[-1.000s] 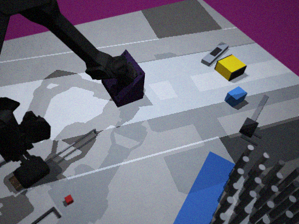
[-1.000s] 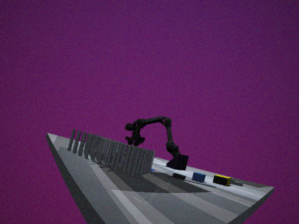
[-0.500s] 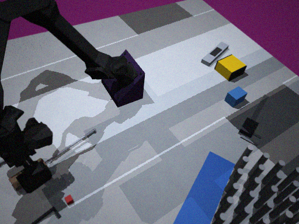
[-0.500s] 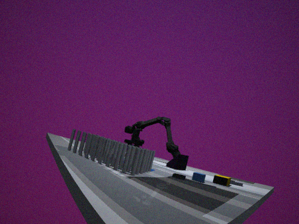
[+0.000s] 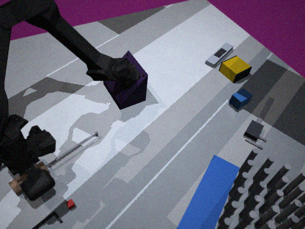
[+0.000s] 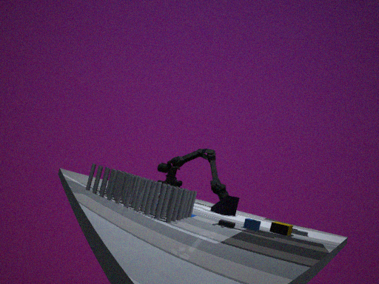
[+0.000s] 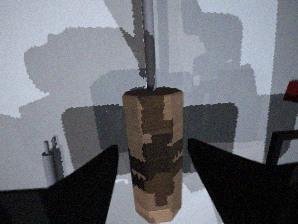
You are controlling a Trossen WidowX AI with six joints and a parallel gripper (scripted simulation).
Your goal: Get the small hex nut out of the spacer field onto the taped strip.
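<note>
The tool's wooden handle (image 5: 16,185) (image 7: 152,117) lies between the fingers of my gripper (image 5: 33,179) (image 7: 153,146). The gripper is open, with a narrow gap on each side of the handle in the wrist view. The tool's thin metal shaft (image 5: 74,149) (image 7: 149,50) runs away from the handle and has a small tip at its far end. The metal spacers (image 6: 141,192) stand in dense rows, at the lower right of the top view. The blue taped strip (image 5: 202,191) lies in front of them. I cannot see the hex nut.
A black hooked bar (image 5: 44,220) and a red block (image 5: 70,204) (image 7: 291,91) lie near the gripper. A pronged grey tool (image 5: 254,130), a blue block (image 5: 240,99) (image 6: 252,224), a yellow block (image 5: 233,69) (image 6: 281,228) and a grey bar (image 5: 212,59) lie beyond the strip.
</note>
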